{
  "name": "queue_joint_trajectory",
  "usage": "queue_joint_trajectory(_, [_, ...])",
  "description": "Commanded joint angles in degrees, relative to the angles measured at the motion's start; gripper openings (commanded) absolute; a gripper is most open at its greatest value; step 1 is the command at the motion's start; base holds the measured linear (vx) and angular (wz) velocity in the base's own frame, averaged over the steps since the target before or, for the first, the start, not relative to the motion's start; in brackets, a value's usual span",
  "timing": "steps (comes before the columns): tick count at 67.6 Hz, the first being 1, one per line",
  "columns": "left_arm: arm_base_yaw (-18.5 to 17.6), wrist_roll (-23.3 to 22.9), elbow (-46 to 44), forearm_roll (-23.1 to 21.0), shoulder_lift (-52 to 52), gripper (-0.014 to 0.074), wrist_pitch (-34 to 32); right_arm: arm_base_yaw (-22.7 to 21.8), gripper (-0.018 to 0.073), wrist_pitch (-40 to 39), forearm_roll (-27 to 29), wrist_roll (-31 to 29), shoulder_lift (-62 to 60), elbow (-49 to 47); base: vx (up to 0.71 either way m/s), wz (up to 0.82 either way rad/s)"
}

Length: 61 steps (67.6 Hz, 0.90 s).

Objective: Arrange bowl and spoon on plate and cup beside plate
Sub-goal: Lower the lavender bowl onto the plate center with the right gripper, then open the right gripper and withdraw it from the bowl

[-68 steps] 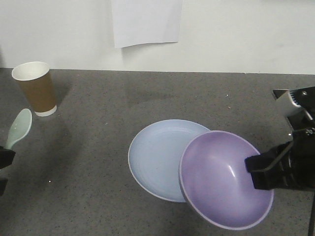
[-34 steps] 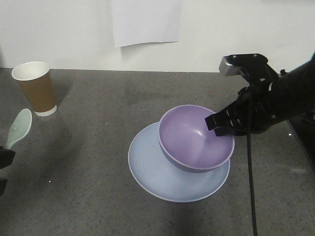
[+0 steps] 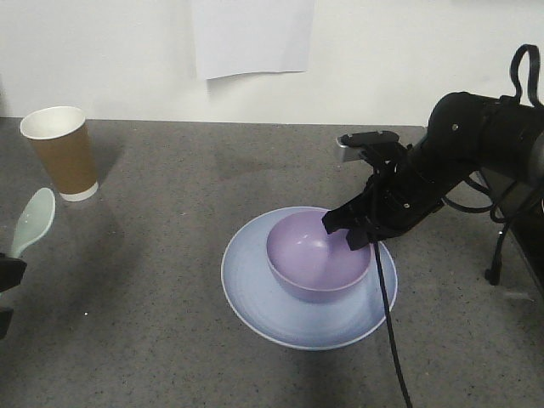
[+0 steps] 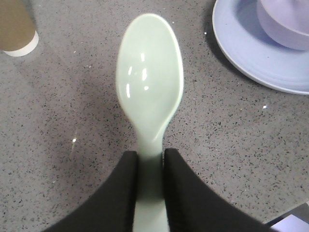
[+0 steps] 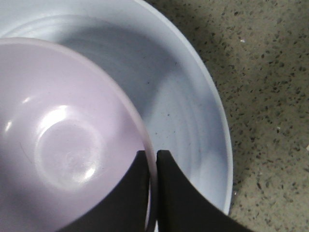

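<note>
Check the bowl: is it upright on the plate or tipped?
Upright. The bowl sits level, opening up, within the rim of the plate; the right gripper is shut on the bowl's edge.

The bowl [image 3: 316, 259] sits on the plate [image 3: 255, 289]; the spoon [image 3: 34, 217] is well left of the plate, the cup [image 3: 64, 157] left and behind

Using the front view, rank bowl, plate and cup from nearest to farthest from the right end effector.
1. bowl: rim clamped in the right end effector.
2. plate: directly under the bowl.
3. cup: far left, at the back.
</note>
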Motion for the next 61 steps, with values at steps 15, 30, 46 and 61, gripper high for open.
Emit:
queue_joint_trajectory(15, [-0.35, -0.22, -1.44, -0.93, -0.54, 0.0101, -3.05, 0.07, 0.0174, -1.27, 0.72, -1.86, -2.4, -1.98, 0.0, 0.0])
queue_joint_trajectory(30, [-0.35, -0.22, -1.44, -0.93, -0.54, 0.0101, -3.05, 0.07, 0.0362, -1.13, 0.84, -0.73, -3.2, -1.98, 0.0, 0.0])
queue_joint_trajectory(46, [-0.35, -0.22, -1.44, -0.93, -0.54, 0.0101, -3.05, 0.07, 0.0401, 1.04, -0.01, 0.16, -9.51, -1.98, 0.0, 0.0])
queue_joint_trajectory(61, [-0.35, -0.27, -1.44, -0.93, -0.54, 0.0101, -3.05, 0.07, 0.0364, 7.73, -1.58, 0.23, -19.22, -1.85, 0.0, 0.0])
